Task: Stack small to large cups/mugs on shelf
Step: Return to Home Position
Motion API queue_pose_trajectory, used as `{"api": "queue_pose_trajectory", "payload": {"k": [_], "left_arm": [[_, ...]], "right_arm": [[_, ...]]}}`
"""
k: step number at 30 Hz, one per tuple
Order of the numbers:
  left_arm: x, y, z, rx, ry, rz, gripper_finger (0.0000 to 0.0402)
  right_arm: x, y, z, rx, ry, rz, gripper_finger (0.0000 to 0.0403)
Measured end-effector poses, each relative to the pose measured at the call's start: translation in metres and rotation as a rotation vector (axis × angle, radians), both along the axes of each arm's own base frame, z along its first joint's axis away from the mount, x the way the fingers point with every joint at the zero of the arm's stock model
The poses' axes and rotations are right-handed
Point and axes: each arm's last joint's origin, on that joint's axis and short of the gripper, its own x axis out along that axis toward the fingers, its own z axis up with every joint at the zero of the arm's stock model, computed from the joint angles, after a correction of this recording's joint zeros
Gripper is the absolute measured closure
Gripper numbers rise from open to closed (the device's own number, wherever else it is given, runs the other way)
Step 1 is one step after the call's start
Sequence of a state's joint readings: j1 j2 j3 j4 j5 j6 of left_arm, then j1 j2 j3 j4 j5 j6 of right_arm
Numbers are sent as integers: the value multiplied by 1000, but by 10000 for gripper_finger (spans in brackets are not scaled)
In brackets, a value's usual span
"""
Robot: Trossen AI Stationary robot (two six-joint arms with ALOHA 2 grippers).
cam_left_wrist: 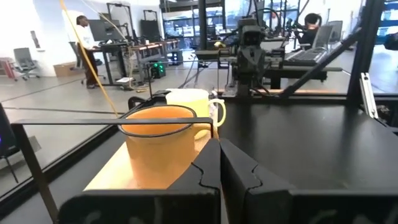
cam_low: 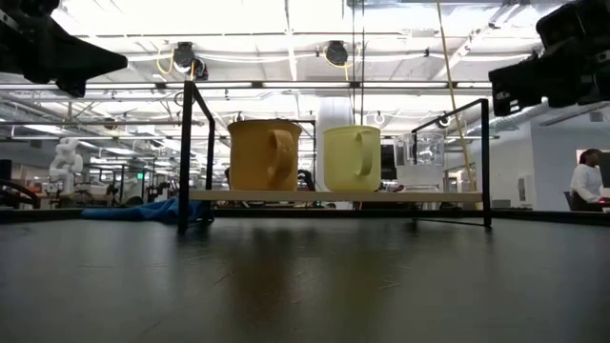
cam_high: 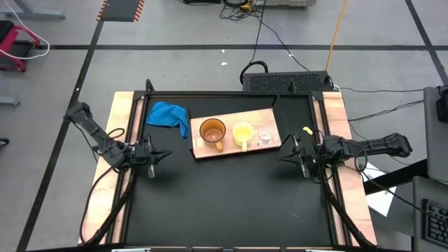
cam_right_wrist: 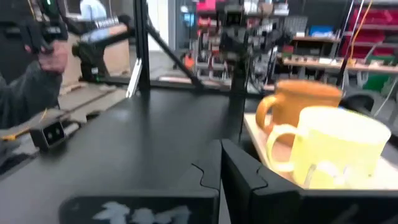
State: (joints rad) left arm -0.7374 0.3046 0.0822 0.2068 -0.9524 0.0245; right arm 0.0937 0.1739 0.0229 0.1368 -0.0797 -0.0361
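A grey floor (cam_high: 182, 28) is seen from above, crossed by dark lines (cam_high: 210, 47) and strewn with black cables (cam_high: 274, 36). A dark mat (cam_high: 122, 7) edged in red-and-white stripes is laid near its far edge. Beyond the table, a high ceiling (cam_low: 286, 48) of white beams is brightly lit. A person (cam_left_wrist: 83, 28) is seen standing at a desk (cam_left_wrist: 121, 45), with an office chair (cam_left_wrist: 23, 61) and a cardboard box (cam_left_wrist: 65, 68) placed nearby. Red bins (cam_right_wrist: 373, 25) are shelved along one side.
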Motion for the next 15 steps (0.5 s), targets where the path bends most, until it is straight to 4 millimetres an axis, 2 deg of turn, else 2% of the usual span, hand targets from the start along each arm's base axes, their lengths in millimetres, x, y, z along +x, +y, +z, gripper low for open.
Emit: {"api": "queue_pose_trajectory", "payload": {"k": [3,7,15], "left_arm": [[-1,-1,0,13,5,-12,402],[0,-3,0,91,19,-72,402],[6,2,0,201,28,-165,402]], "right_arm": [[0,0,-2,-10,21,2,403],[0,1,4,-65,-59,35,403],[0,1,7,-132,-103,52,403]]}}
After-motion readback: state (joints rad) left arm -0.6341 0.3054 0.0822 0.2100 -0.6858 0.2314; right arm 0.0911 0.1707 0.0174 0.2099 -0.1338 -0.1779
